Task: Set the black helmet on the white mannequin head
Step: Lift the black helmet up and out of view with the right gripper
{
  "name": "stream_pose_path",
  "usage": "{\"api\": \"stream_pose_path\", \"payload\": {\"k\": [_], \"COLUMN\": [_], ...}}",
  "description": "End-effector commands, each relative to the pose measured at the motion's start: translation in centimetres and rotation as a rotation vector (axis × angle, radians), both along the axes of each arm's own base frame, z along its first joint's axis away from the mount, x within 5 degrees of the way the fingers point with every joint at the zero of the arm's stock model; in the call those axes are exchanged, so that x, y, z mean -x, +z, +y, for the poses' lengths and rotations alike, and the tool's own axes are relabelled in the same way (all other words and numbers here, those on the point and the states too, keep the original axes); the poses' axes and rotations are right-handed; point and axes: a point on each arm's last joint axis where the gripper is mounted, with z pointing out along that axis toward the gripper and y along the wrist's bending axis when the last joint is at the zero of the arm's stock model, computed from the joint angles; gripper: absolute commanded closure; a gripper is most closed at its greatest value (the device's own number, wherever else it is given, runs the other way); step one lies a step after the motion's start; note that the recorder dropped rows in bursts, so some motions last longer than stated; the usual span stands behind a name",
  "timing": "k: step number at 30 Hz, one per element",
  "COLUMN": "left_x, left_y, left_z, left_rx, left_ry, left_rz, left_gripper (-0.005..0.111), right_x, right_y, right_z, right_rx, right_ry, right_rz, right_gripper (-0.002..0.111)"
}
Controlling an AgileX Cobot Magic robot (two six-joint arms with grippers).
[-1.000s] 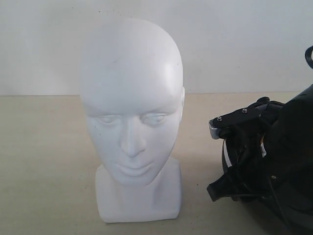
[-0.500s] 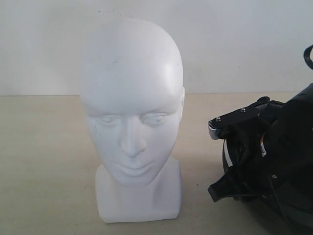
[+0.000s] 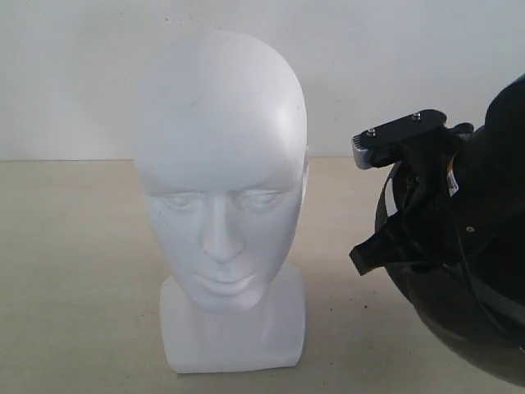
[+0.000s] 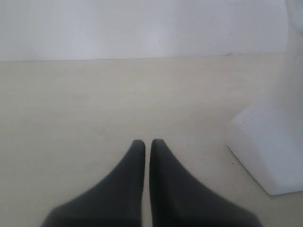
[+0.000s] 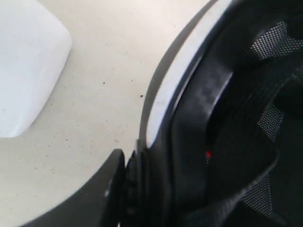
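Table carries the head, upright, facing the exterior view. The helmet is to its right in that view, near but apart, tilted, padded opening facing up. The right gripper pinches its rim; the left gripper, near the neck base, has its fingers pressed together on nothing.

Step judged: carry helmet over crown. Raise it above the crown first; centre the opening; lower straight, since a sideways push may tip the head.

Count: one head; one helmet; two grippers.
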Motion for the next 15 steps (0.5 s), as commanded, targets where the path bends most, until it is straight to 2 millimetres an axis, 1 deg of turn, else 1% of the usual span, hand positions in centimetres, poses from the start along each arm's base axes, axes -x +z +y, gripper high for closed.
{"api": "stream_pose_path", "payload": {"k": [1, 5, 9, 12, 15], "left_x": [0.0, 0.0, 0.0, 0.0, 0.0], "left_y": [-0.1, -0.1, -0.1, -0.1, -0.1], "left_z": [0.0, 0.0, 0.0, 0.0, 0.0], "left_rx": [0.006, 0.006, 0.006, 0.006, 0.006], "left_ry": [-0.001, -0.001, -0.001, -0.001, -0.001], "left_rz": [-0.003, -0.003, -0.003, -0.003, -0.003], "left_gripper": [0.102, 0.102, 0.102, 0.102, 0.102], "right_x": [-0.4, -0.7, -1.2, -1.3, -0.8], "right_y": [1.9, 2.8, 4.7, 6.9, 9.8], "right_z": [-0.2, -0.5, -0.8, -1.1, -1.4], "right_rx": [0.031, 0.078, 0.106, 0.091, 0.044], "right_ry": [0.029, 0.027, 0.008, -0.006, -0.007], "right_rz": [-0.086, -0.104, -0.168, -0.249, -0.350], "right_gripper": [0.108, 0.108, 0.108, 0.108, 0.108]}}
